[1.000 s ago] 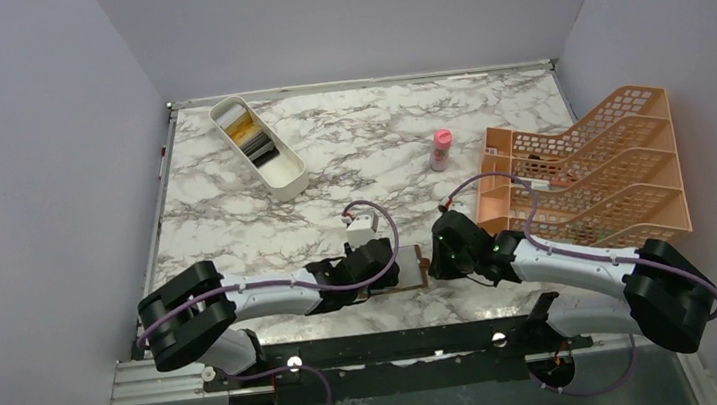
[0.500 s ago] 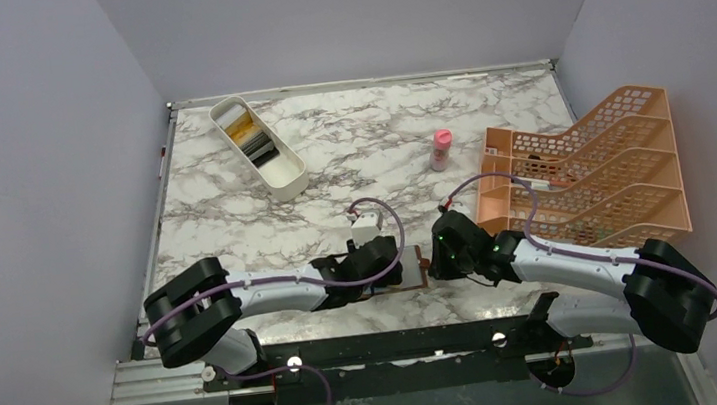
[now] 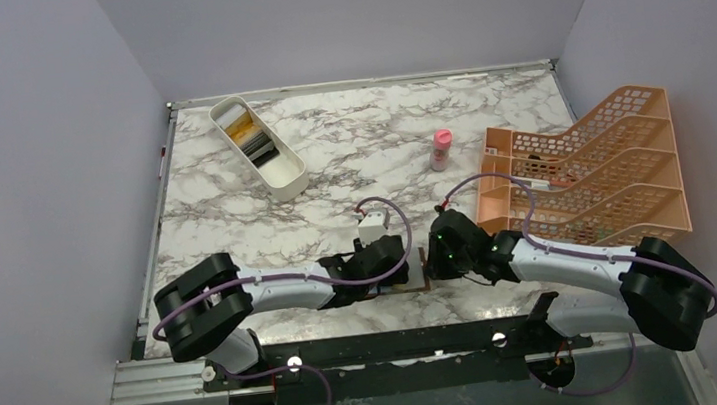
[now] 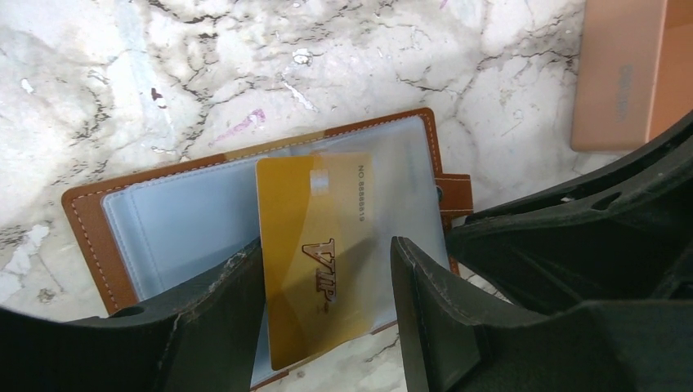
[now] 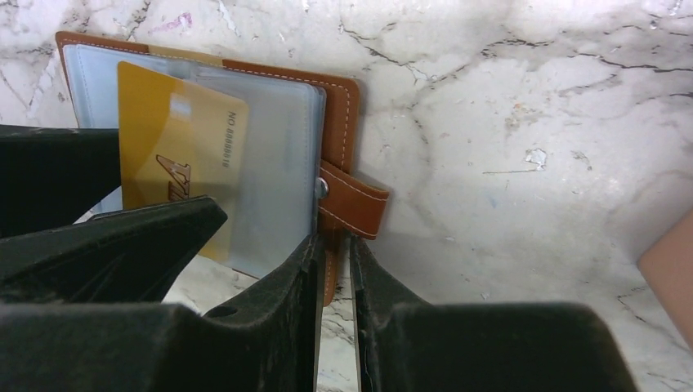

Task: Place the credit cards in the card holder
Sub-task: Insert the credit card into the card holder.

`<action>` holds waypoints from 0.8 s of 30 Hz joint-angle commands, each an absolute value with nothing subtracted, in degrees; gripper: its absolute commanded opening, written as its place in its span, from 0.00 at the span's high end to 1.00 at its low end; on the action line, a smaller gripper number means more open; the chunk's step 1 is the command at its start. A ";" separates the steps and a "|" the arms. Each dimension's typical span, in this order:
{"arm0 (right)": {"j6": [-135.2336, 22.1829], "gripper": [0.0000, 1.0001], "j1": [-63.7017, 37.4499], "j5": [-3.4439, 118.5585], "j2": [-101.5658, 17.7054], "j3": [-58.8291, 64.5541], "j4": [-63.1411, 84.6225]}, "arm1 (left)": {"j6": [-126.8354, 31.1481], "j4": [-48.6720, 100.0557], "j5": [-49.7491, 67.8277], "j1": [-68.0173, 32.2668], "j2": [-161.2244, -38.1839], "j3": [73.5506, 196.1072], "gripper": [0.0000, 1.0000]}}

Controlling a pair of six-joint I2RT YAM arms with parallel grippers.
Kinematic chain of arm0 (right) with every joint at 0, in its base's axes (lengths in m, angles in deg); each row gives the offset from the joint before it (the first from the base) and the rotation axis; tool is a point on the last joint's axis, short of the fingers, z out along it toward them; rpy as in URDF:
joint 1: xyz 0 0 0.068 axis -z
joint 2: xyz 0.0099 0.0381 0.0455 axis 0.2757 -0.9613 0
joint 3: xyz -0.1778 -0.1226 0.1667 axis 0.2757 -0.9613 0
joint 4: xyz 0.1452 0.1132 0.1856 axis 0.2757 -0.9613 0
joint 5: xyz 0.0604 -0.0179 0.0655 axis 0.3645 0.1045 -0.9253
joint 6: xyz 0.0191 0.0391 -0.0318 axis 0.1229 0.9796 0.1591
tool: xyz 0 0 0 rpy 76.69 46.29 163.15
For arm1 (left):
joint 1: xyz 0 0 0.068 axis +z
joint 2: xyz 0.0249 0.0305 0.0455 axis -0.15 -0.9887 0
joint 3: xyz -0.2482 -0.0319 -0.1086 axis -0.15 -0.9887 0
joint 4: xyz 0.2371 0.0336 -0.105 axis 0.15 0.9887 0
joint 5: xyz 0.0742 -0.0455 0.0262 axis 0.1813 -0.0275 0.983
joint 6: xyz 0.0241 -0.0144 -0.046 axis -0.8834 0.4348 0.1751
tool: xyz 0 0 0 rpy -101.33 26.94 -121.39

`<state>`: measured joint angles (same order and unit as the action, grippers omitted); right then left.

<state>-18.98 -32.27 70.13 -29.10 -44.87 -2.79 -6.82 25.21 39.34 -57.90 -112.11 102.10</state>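
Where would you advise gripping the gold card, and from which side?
Probably the bare long edge of the gold card, outside the sleeve of the card holder: pinch it from where the left gripper stands, as the far edge is tucked in.

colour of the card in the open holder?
Gold card with VIP lettering; left wrist view shows it best.

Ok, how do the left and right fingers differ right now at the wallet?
The left fingers stand part open, bracketing the gold card without pinching it; the right fingers are almost closed, clamped on the wallet's brown edge. The left fingers sit where the card sticks out of its clear sleeve; the right fingers sit at the strap side. Both are down low at the same open wallet on the marble table.
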 commanded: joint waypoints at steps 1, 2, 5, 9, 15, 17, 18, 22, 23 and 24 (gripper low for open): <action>-17.07 0.78 -32.34 66.05 -29.90 -46.23 1.79 | -4.45 20.67 36.67 -58.65 -113.13 101.46 0.42; -16.63 0.78 -32.34 65.31 -29.99 -46.61 2.45 | -4.03 19.92 36.39 -58.76 -113.37 101.46 0.42; -15.23 0.78 -32.34 63.63 -30.47 -47.73 4.61 | -2.76 18.39 35.01 -58.80 -114.68 101.70 0.42; -14.39 0.78 -32.34 63.72 -30.67 -48.33 4.99 | -1.84 18.08 34.49 -58.88 -115.84 101.73 0.42; -14.61 0.79 -32.34 67.12 -27.36 -48.43 0.95 | -2.59 23.36 38.76 -58.96 -111.34 101.45 0.43; -15.05 0.79 -32.34 68.78 -26.31 -48.43 -0.77 | -3.25 24.88 39.57 -58.97 -109.82 101.59 0.43; -15.33 0.79 -32.34 69.52 -25.92 -48.31 -1.66 | -3.35 25.30 39.56 -58.97 -109.42 101.62 0.43; -16.03 0.79 -32.38 71.33 -25.37 -47.97 -4.09 | -2.66 25.55 38.65 -59.08 -109.68 100.94 0.43; -16.16 0.79 -32.39 71.41 -25.36 -48.07 -4.13 | -2.38 25.54 38.45 -59.13 -109.97 100.76 0.43; -16.12 0.79 -32.35 71.51 -25.36 -48.19 -4.10 | -2.20 25.52 38.34 -59.26 -110.25 100.61 0.43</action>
<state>-15.68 -32.16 68.95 -26.15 -48.00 -1.88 -3.26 24.13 38.64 -58.64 -110.58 101.73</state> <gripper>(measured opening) 0.214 0.574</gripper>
